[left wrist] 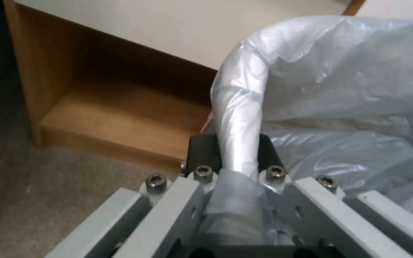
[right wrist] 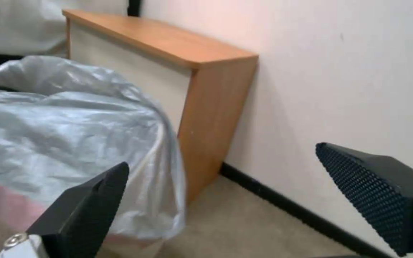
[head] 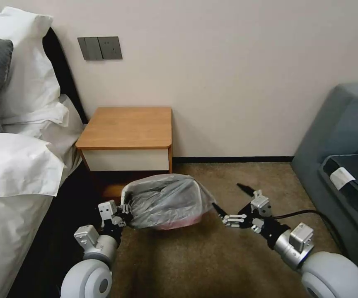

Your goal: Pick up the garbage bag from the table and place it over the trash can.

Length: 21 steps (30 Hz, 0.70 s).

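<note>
The garbage bag (head: 166, 201) drapes over the trash can (right wrist: 134, 247), which stands in front of the nightstand (head: 129, 128). Your left gripper (left wrist: 237, 157) pinches its rim, seemingly snugly; seat it before letting go. Your right gripper (head: 232, 203) hangs released beside it.

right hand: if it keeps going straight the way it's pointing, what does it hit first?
Probably the wall beside the table. The open right hand aims past the bag, which lies off to one side; carpet runs ahead to the baseboard. Depth is uncertain.

Head looks down; both wrists closely share the garbage bag (head: 166, 201).
</note>
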### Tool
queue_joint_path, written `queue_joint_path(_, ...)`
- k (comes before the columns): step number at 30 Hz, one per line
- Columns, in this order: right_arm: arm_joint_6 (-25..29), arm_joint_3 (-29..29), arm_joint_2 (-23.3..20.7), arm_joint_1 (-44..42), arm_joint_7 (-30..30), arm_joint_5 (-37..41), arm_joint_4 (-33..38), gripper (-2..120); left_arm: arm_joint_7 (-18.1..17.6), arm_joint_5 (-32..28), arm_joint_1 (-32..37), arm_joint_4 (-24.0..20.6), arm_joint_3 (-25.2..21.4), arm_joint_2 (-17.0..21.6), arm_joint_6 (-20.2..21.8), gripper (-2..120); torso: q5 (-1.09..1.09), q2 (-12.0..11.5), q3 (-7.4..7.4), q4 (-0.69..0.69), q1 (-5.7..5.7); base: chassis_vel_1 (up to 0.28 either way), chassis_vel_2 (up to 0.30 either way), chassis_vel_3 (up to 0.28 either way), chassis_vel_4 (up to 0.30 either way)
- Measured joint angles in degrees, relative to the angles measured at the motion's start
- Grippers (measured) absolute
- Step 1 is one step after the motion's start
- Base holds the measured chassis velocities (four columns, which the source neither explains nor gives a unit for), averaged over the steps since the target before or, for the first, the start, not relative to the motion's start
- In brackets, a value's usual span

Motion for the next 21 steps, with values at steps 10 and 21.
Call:
queue_joint_path(10,0.85,-7.46,8.27,-0.89,7.17,30.4,5.8,100,-3.5,-2.4,0.44,-1.09,-0.21,-1.78,-2.55,3,-0.04,0.0,0.0,0.01,0.0,0.0,0.0,0.0,0.0)
queue_joint_path(21,3.18,-15.45,17.41,-2.84,7.32,39.07,2.5,100,-5.09,-8.04,0.19,-1.62,-0.95,-2.21,-5.54,3,-0.03,0.0,0.0,0.01,0.0,0.0,0.0,0.0,0.0)
